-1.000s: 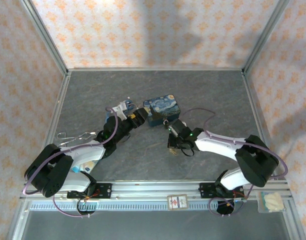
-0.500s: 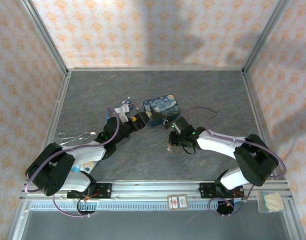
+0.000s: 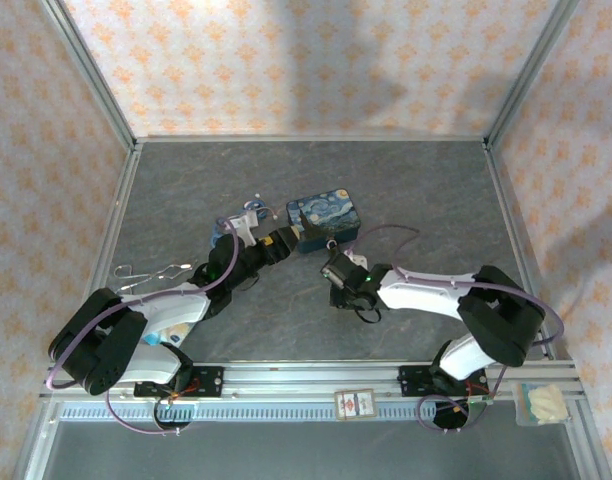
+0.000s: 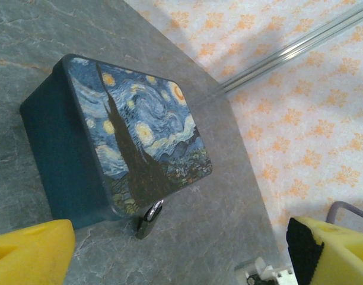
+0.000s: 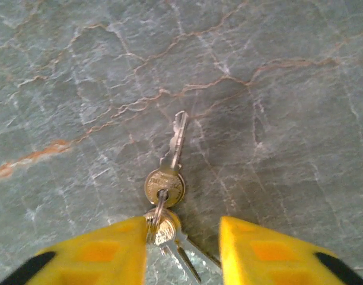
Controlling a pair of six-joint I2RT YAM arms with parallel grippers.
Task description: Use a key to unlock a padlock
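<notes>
The right gripper (image 5: 182, 237) is released, its yellow fingers (image 5: 104, 252) standing apart and pinching nothing. Between them the key bunch (image 5: 166, 187) lies flat on the grey stone-patterned table (image 5: 276, 89), nearer the finger on the left of the wrist view. One key points straight away from the hand. The ring and the other keys sit against that finger's inner edge, and whether metal and pad touch cannot be told. The lowest key tips are cut off at the picture's bottom edge. The left gripper (image 4: 181, 249) also hangs wide open with nothing in its span. Just ahead of it stands the starry-night tin (image 4: 134, 136), and the padlock (image 4: 149, 217) rests at the tin's nearest lower corner, a dark little body with a glint of shackle. Whether the shackle passes through a clasp is too small to make out. From above, the tin lies ahead of both hands, slightly between them. Silver scissors (image 3: 151, 272) lie outward of the left arm. Beyond the tin run a metal rail (image 4: 300, 47) and the patterned wall (image 4: 324, 119).
</notes>
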